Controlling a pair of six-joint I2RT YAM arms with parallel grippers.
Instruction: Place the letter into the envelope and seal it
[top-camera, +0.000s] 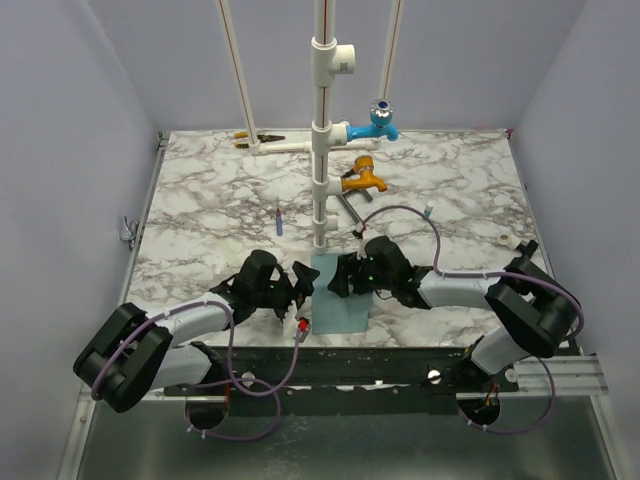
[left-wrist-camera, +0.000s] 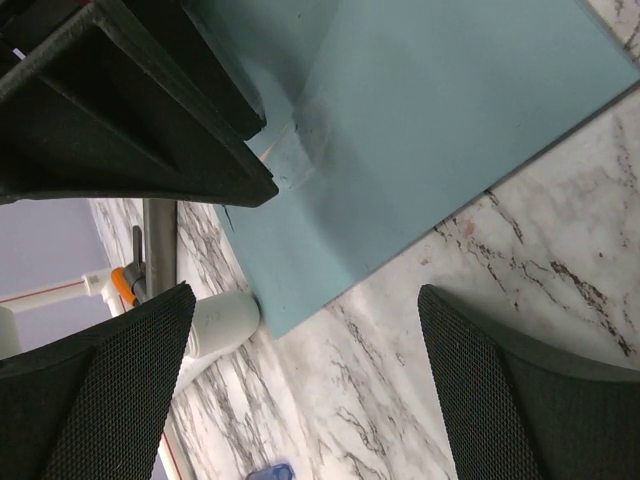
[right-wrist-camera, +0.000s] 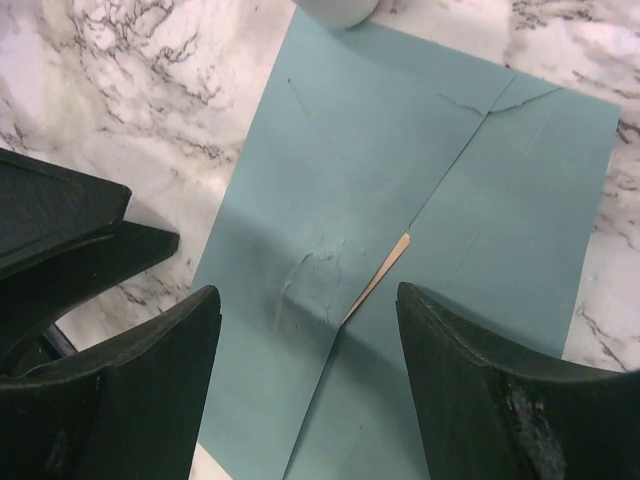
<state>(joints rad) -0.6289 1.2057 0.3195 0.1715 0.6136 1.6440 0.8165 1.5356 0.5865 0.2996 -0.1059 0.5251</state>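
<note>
The light teal-blue envelope (top-camera: 340, 305) lies flat on the marble table near the front edge, between my two grippers. Its pointed flap (right-wrist-camera: 330, 200) is folded down, with a wrinkled patch near the tip. Of the letter, only a thin tan sliver (right-wrist-camera: 388, 268) shows in the gap beside the flap tip. My right gripper (right-wrist-camera: 310, 340) hovers open directly over that flap tip, holding nothing. My left gripper (left-wrist-camera: 300, 390) is open over bare marble just off the envelope's (left-wrist-camera: 430, 120) left edge.
A white pipe stand (top-camera: 321, 150) with a blue tap (top-camera: 380, 122) and an orange tap (top-camera: 362, 178) rises right behind the envelope; its foot (left-wrist-camera: 225, 325) touches the envelope's corner. A blue pen (top-camera: 279, 218) lies at the left, a tape roll (top-camera: 505, 238) at the right.
</note>
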